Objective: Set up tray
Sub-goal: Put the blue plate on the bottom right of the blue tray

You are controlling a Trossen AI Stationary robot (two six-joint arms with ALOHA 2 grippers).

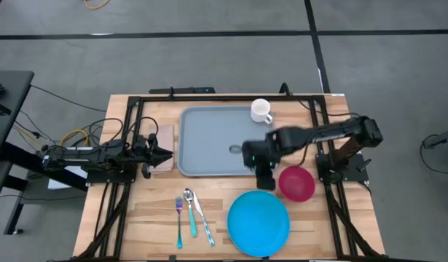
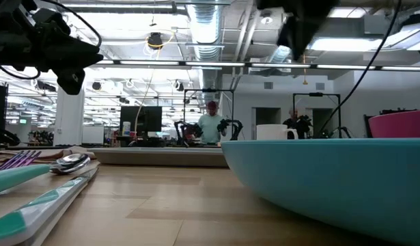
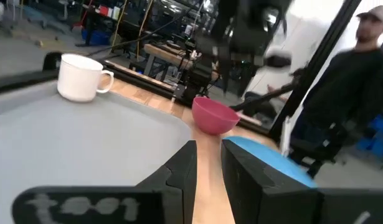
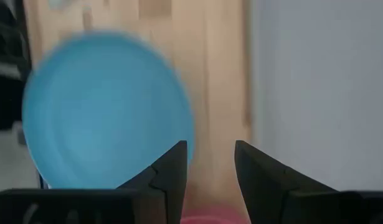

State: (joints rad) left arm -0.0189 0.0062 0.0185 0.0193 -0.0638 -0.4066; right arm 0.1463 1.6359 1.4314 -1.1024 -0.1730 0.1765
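The grey-blue tray [image 1: 213, 142] lies flat on the far middle of the table, with a white mug [image 1: 261, 110] standing in its far right corner. My right gripper [image 1: 264, 180] hovers open over the tray's near right corner, fingers pointing nearly straight down. In its wrist view the open gripper [image 4: 210, 165] looks down on the blue plate [image 4: 104, 106] and the tray [image 4: 322, 93]. My left gripper [image 1: 165, 154] waits just off the tray's left rim; its fingers [image 3: 208, 168] stand a little apart, touching nothing.
A round blue plate [image 1: 258, 223] sits near the front edge, with a pink bowl [image 1: 296, 182] to the right of it. A fork [image 1: 179, 218], spoon [image 1: 189, 206] and knife [image 1: 202, 218] lie left of the plate. A folded tan napkin lies beside the tray's left rim. People stand beyond the table.
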